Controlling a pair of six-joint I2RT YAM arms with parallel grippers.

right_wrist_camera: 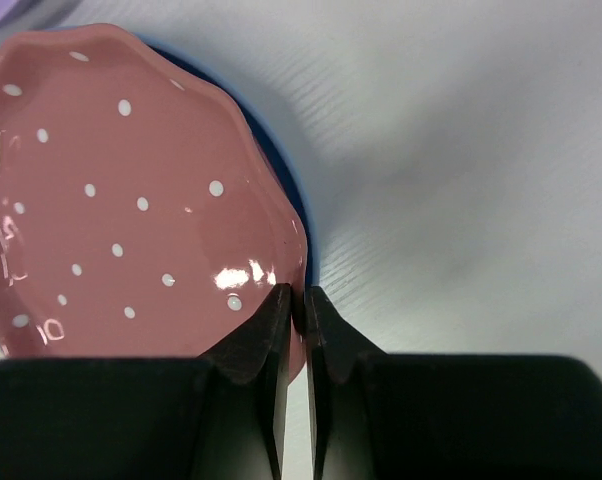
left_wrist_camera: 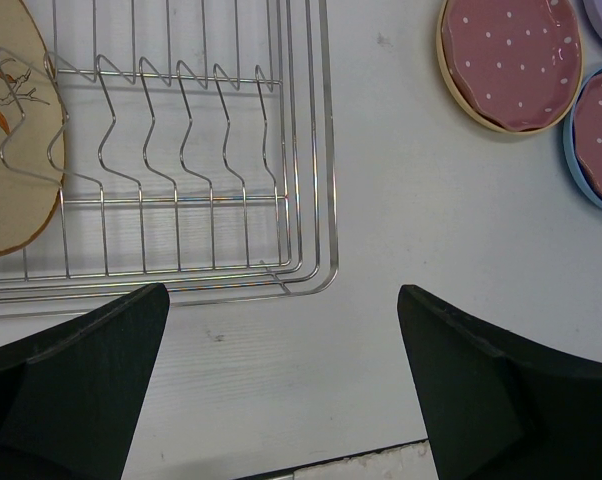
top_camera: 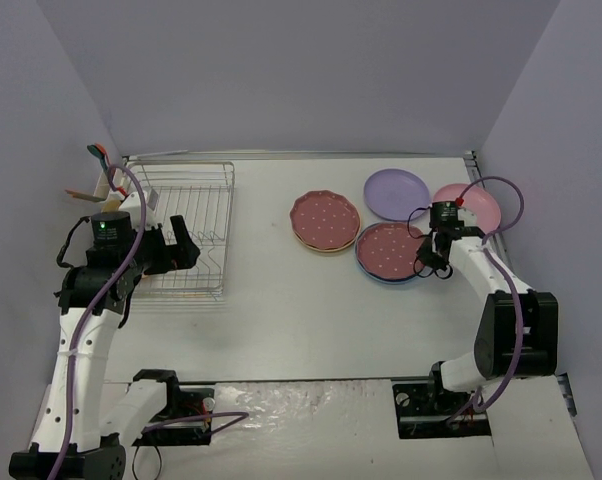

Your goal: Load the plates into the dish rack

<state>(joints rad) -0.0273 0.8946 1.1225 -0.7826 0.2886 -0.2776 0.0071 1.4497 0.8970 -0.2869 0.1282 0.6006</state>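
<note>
Far L: white caddy on the rack's left side, utensil handles poking up out of it. Rack sits far-left on the table.

My L claw hangs over the rack's near end, fingers wide apart, gripping nothing. Wrist cam: both dark fingers frame the rack's near corner and bare table. One tan plate w/ a floral print is already in the rack at the left end of the tines, a tine wire crossing its face. Rest of the tines hold nothing.

Mid table, well apart from the rack: mid speckled plate, dark pink w/ white dots, stacked on a tan-rim plate. Same pair shows top right in L wrist cam. Behind and right of it, lilac plate lies flat.

Nearer me: front speckled plate on a blue plate, just beside the mid stack.

My R claw is at that stack's right edge. Wrist cam: fingers pinched nearly together, clamped on the front speckled plate's rim. Blue plate peeks out underneath. Lifted or not, can't tell.

Far R: light pink plate, partly behind my R wrist, touching or overlapping the lilac one; can't tell which.
</note>
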